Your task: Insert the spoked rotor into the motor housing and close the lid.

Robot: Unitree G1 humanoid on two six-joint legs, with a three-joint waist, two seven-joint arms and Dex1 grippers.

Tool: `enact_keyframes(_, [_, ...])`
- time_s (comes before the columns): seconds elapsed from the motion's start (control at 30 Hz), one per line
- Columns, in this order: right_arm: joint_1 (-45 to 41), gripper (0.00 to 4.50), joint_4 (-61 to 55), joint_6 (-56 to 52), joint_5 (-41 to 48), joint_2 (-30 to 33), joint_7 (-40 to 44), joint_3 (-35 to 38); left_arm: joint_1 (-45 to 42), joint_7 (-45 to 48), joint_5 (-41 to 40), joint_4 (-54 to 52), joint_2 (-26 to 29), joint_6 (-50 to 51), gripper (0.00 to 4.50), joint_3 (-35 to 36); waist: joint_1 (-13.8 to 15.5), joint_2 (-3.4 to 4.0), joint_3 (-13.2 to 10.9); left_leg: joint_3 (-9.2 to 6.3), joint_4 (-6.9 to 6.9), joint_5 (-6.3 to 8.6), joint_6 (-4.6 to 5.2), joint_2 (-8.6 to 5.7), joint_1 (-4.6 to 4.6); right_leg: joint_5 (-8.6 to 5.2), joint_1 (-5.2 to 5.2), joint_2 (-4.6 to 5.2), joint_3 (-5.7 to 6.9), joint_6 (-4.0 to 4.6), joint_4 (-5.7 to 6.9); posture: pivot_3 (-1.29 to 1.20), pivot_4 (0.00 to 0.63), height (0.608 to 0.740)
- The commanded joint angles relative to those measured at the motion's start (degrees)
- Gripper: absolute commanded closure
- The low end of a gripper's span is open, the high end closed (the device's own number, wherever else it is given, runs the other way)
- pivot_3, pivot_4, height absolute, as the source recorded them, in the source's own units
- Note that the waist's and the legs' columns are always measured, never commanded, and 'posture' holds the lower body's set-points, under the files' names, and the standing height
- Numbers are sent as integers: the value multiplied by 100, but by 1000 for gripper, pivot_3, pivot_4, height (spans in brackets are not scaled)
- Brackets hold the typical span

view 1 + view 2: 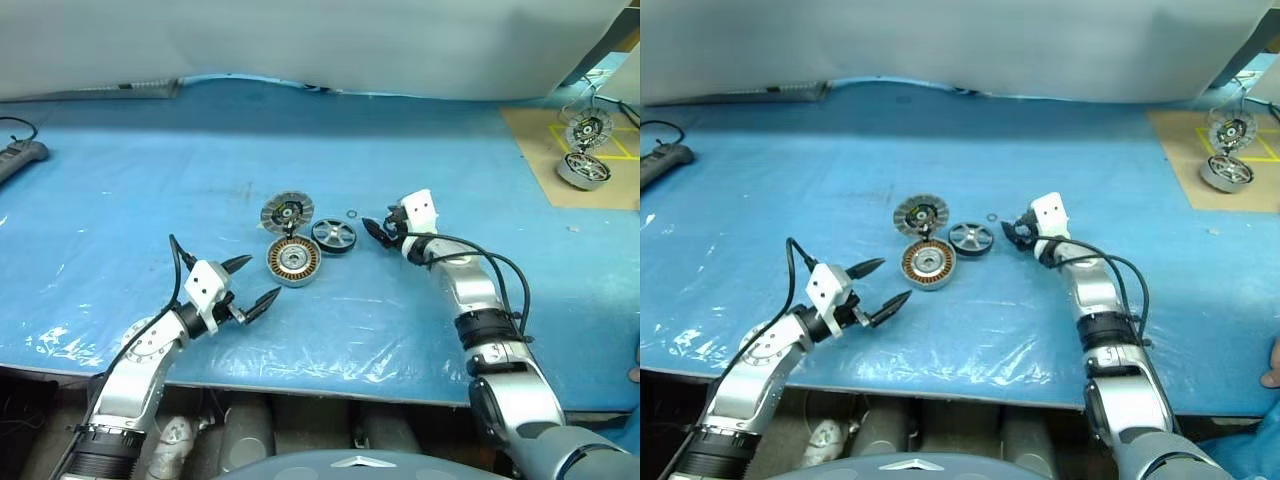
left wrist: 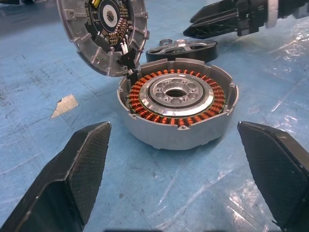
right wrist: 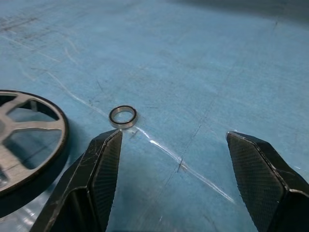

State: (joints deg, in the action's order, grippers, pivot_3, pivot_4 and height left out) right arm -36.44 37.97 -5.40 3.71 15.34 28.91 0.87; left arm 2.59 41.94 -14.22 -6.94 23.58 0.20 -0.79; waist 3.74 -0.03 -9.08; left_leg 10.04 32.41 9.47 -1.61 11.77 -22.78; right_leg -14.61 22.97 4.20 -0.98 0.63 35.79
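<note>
Left wrist view: copper-wound round motor housing (image 2: 177, 108)

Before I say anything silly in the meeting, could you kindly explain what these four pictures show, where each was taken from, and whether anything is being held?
They show a two-armed humanoid robot working over a blue table. The two wide pictures come from its head camera, looking down over both arms. The other two come from cameras on its wrists, looking along each tool's black fingers.

On the table lies the motor housing, a silver can ringed with copper windings. Its hinged lid stands open. Beside them lies the spoked rotor, a dark wheel, and near it a small metal ring.

The left tool is open, facing the housing. The right tool is open too, close beside the rotor. Neither holds anything. More motor parts sit far right.
</note>
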Motion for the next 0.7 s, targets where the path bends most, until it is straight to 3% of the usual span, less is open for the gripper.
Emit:
enact_keyframes(0.03, [-336, 865, 552, 545, -45, -63, 122, -37, 32, -10, -22, -126, 12, -134, 0, 32, 2, 0, 0, 0, 0, 0, 0, 0, -2, 0, 0, 0, 2, 1, -1, 0, 150, 740])
enact_keyframes(0.27, [-842, 865, 1418, 1024, -114, -224, 351, -100, 33, -29, -74, -275, 41, 18, 0, 55, 3, 0, 0, 0, 8, 2, 6, 3, -14, 0, 7, 0, 7, 4, 4, 0, 150, 740])
enact_keyframes(0.7, [-1299, 865, 2796, 1517, -500, -386, 258, -214, -127, -395, -172, -1375, 117, 1191, 0, 35, -38, 0, 0, -1, 36, 6, 19, 8, -25, 3, 8, 0, 18, 13, 21, 0, 150, 740])
